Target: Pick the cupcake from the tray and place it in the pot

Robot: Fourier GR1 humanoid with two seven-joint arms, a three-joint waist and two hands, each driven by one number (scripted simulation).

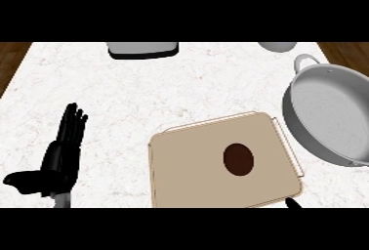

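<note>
Near the frame's lower middle, a dark cupcake [238, 159] sits on the tan tray [187, 166] — no writing shows. Right, the pot [328, 114] is cut off. Lower left, the left hand [59, 156] rests open; the right hand [291, 202] barely shows — can't tell.

You have a white marbled counter [144, 97] filling most of the view, with dark wooden flooring [13, 61] showing in strips past its left and right sides at the top. At the counter's far edge, left of centre, you can see a grey object with a black base [142, 50], cut off by the top of the view so you cannot tell what it is. Further right along that same edge sits 1 pale rounded object [277, 46], also cut off and too little of it in view for you to name it.
</note>
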